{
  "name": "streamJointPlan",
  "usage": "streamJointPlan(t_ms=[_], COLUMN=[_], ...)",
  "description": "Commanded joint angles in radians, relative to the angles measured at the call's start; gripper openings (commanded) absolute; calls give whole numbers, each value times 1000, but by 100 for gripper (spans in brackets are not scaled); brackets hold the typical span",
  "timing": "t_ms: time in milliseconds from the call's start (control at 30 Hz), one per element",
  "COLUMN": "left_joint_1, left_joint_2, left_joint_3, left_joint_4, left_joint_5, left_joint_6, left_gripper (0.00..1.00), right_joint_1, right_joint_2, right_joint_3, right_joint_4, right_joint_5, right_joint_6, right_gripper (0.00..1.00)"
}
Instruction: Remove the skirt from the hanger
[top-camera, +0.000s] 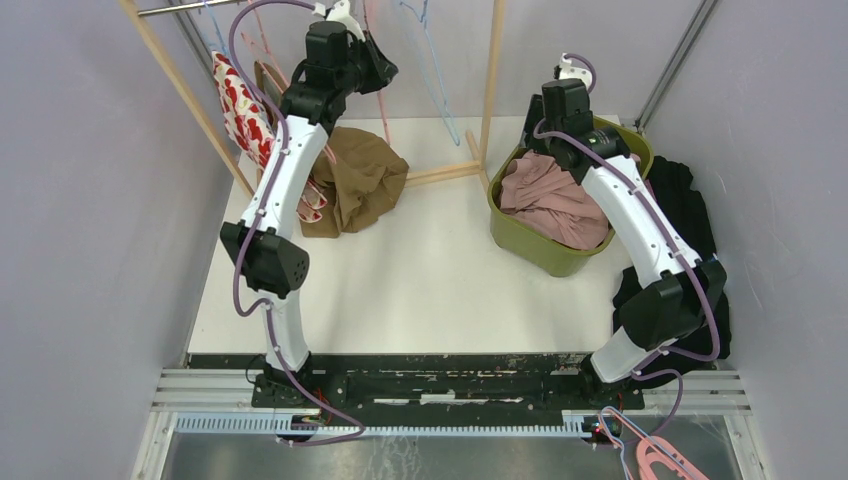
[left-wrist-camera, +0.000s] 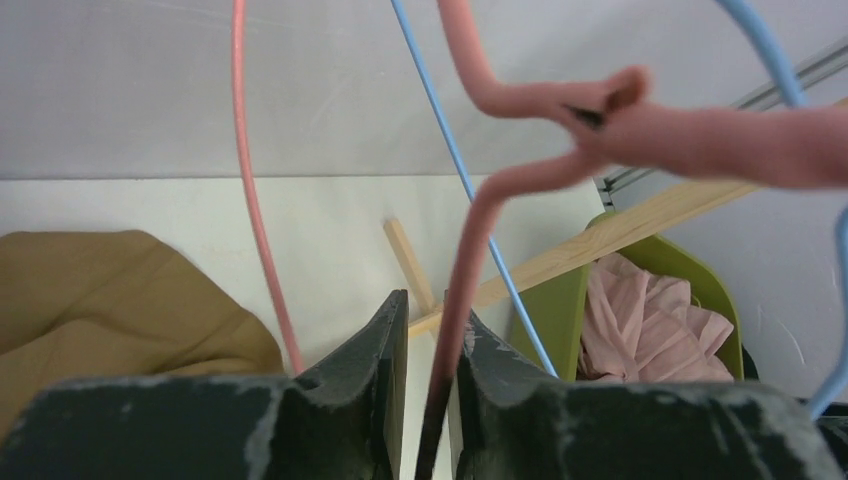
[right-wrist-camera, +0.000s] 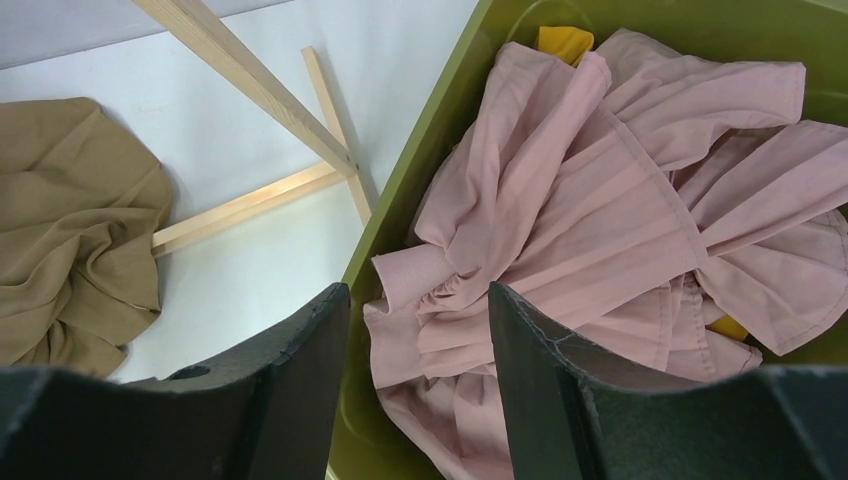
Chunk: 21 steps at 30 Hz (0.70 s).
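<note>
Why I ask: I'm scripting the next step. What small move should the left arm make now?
Probably open the left gripper and release the pink hanger: it is shut on the hanger's wire, while the brown skirt lies crumpled on the table, apparently already off it.

The left arm (top-camera: 283, 175) reaches up and away from its base, bent at the elbow. The left gripper (left-wrist-camera: 432, 312) is high up. Its two fingers (left-wrist-camera: 375, 350) squeeze close together on a thin pink hanger (left-wrist-camera: 470, 250). The right arm (top-camera: 640, 215) bends over and points down. The right gripper (right-wrist-camera: 420, 300) has its fingers partly open and holds nothing.
</note>
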Motion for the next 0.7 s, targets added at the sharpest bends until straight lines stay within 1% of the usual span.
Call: streamJointPlan(t_ms=[0, 100, 200, 333, 600, 667], left_joint_1=[11, 12, 11, 9, -16, -23], left_joint_2=[5, -18, -47, -100, -254, -278], left_joint_3=[18, 8, 2, -15, -142, -157], left_joint_4=[-33, -32, -14, 4, 46, 57], left_joint_5=[39, 29, 37, 45, 65, 82], left_joint_6=[-11, 21, 48, 84, 155, 164], left_gripper=[30, 32, 39, 44, 61, 63], right_joint_1=[3, 3, 2, 2, 3, 3], right_joint_2=[-55, -52, -49, -49, -57, -58], right_joint_3=[-2, -4, -7, -16, -40, -43], right_joint_4=[41, 43, 46, 48, 59, 62], right_joint_5=[1, -5, -13, -19, -16, -19], right_joint_6=[-11, -10, -7, -7, -27, -28], right_gripper=[59, 59, 59, 59, 59, 59])
